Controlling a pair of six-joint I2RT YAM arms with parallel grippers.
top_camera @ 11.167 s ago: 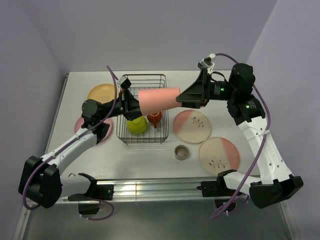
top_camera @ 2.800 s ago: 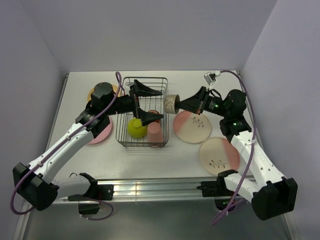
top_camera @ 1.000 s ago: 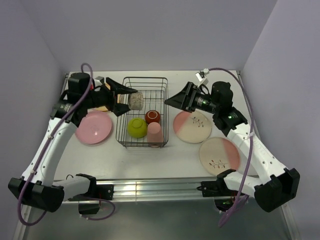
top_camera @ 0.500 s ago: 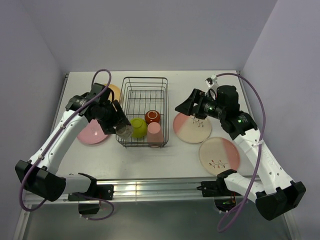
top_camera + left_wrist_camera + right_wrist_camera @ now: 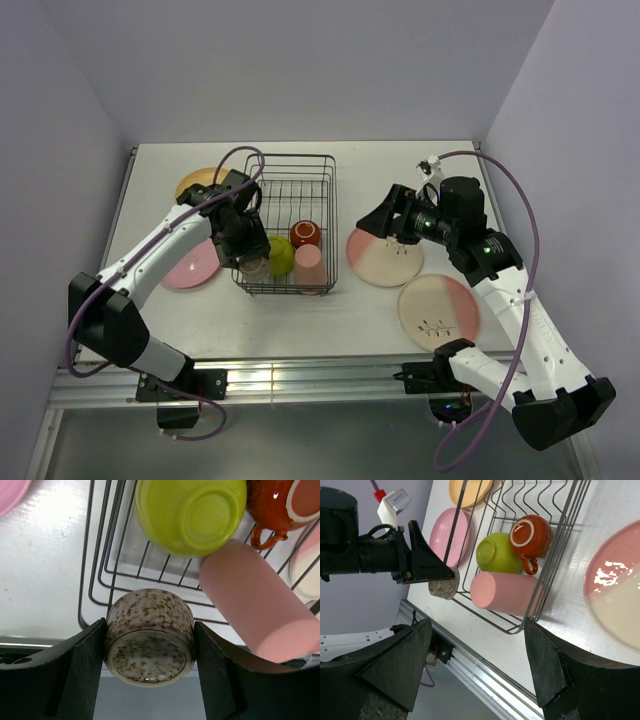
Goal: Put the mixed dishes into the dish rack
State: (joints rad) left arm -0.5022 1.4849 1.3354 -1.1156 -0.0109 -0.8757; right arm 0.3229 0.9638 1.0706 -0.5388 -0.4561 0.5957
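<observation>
Three dishes (image 5: 278, 255) sit in the dark wire rack (image 5: 289, 180); left tool (image 5: 149, 636) grips a speckled grey-beige cup (image 5: 150, 622), right tool (image 5: 372, 212) gapes empty; four round plates (image 5: 385, 258) wait outside.

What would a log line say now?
left gripper: holds speckled cup | right gripper: open, empty | rack: bowl, mug, pink cup

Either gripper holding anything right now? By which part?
The left gripper holds the small speckled cup by its outer side wall, one finger on each side. The right gripper is open and empty.
</observation>
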